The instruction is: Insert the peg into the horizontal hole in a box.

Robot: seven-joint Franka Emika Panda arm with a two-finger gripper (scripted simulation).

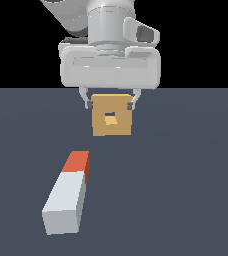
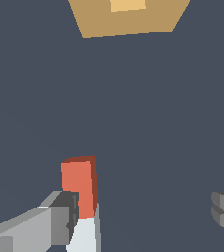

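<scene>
The peg (image 1: 68, 192) lies flat on the dark floor, pale grey-white with its orange-red end pointing toward the box. The tan box (image 1: 112, 117) stands beyond it, its square hole (image 1: 110, 119) facing the camera. My gripper (image 1: 110, 102) hangs open and empty above the floor, its fingertips (image 1: 87, 103) showing at the box's upper corners. In the wrist view the gripper (image 2: 143, 214) is wide open; the peg's orange end (image 2: 79, 184) sits just inside one finger (image 2: 55, 224), below it. The box (image 2: 128, 17) is at the frame edge.
Only the dark blue-grey floor (image 1: 186, 190) surrounds the peg and box. No other objects show.
</scene>
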